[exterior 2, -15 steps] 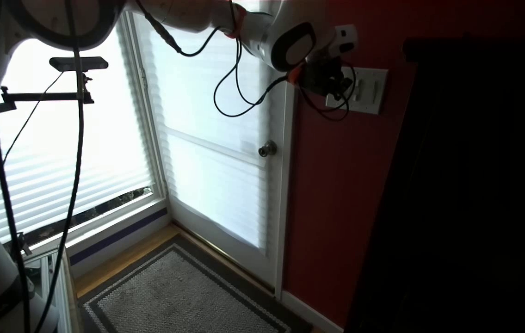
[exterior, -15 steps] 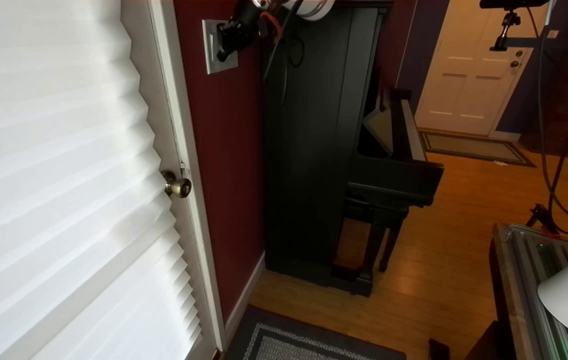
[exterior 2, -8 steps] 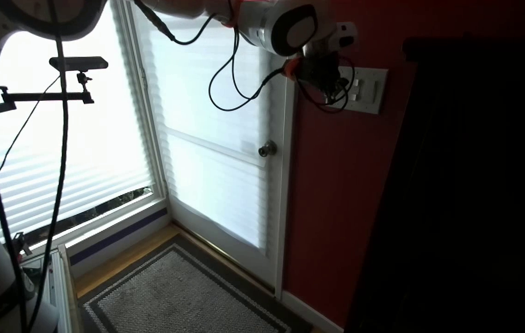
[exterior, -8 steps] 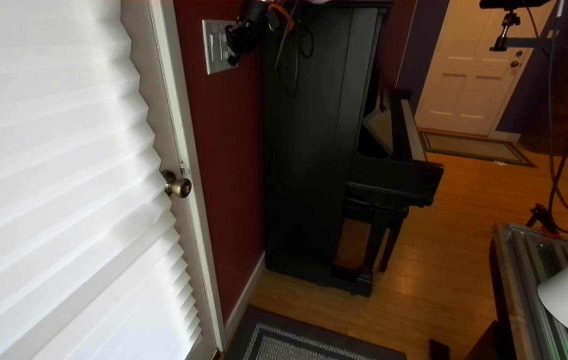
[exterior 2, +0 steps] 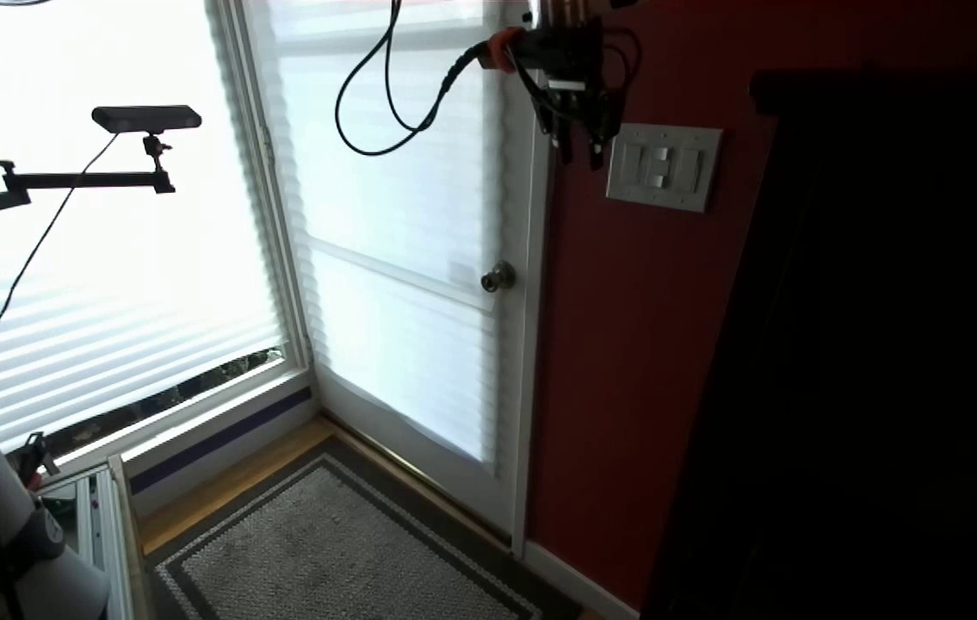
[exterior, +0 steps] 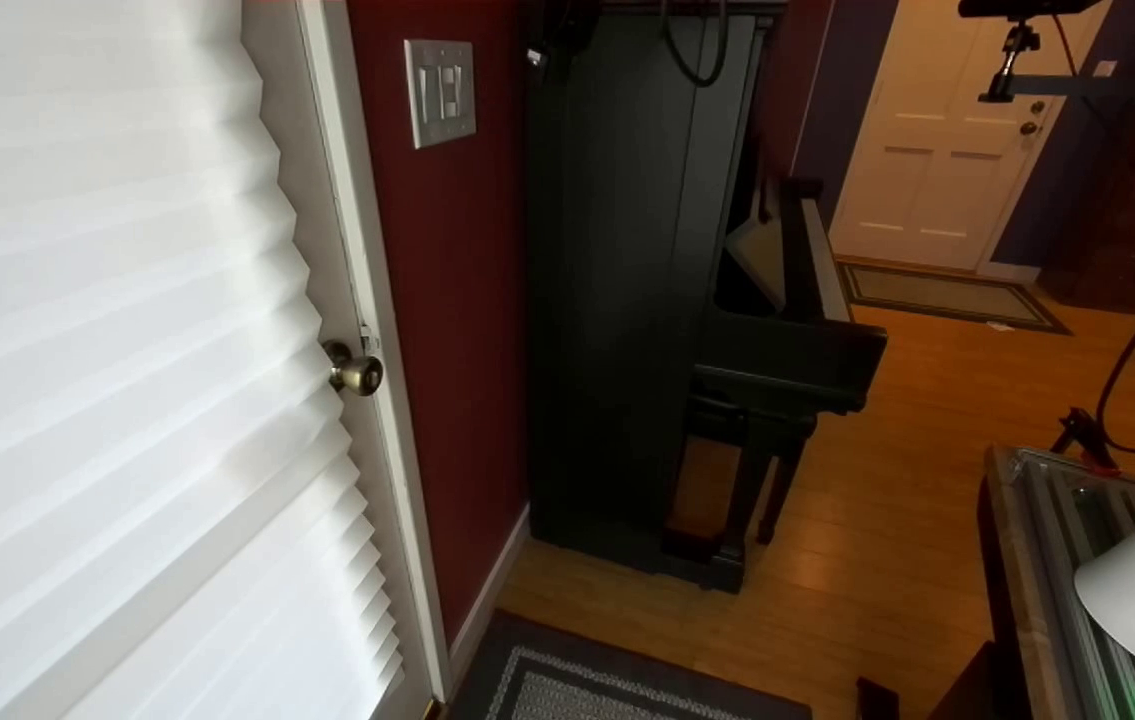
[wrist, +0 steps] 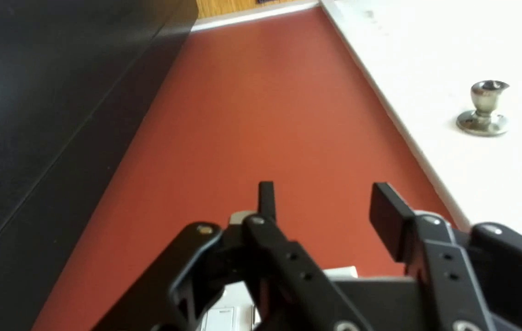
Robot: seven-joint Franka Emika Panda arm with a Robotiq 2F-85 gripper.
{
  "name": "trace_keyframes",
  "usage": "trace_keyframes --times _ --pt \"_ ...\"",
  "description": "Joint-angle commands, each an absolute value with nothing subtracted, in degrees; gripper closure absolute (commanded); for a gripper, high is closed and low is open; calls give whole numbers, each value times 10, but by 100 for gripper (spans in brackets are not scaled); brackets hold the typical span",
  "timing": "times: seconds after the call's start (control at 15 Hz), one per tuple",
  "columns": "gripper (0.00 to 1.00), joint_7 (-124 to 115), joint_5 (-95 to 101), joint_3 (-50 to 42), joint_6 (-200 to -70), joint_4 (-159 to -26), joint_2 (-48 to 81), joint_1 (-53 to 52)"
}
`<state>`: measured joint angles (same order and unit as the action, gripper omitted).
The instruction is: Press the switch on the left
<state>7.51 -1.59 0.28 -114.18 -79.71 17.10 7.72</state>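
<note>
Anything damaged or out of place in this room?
A small white scrap lies at the edge of the beige, dark-bordered mat near the cream panelled door; possibly litter, too small to identify. The white-grey rectangular switch plate looks undamaged.

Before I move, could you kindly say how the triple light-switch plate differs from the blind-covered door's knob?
The triple light-switch plate is flat and rectangular, the door knob round and protruding. The plate is pale, the knob metallic. The plate is on the wall, the knob lower, on the door.
</note>
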Motion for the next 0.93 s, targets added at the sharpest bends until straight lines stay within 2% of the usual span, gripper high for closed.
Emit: trace_keyframes --times 0.0,0.07,0.13,0.47,0.53,0.87 --pt "12 63 8 -2 -1136 -903 85 73" --pt "4 62 9 -13 -1136 -926 63 63" --pt "1 67 11 -14 -1136 -951 42 63" --pt "0 103 32 -28 -1079 -1023 -25 67" --pt "0 88 9 -26 -1091 -974 15 63" --pt "0 97 20 -33 -1081 -1007 -11 63"
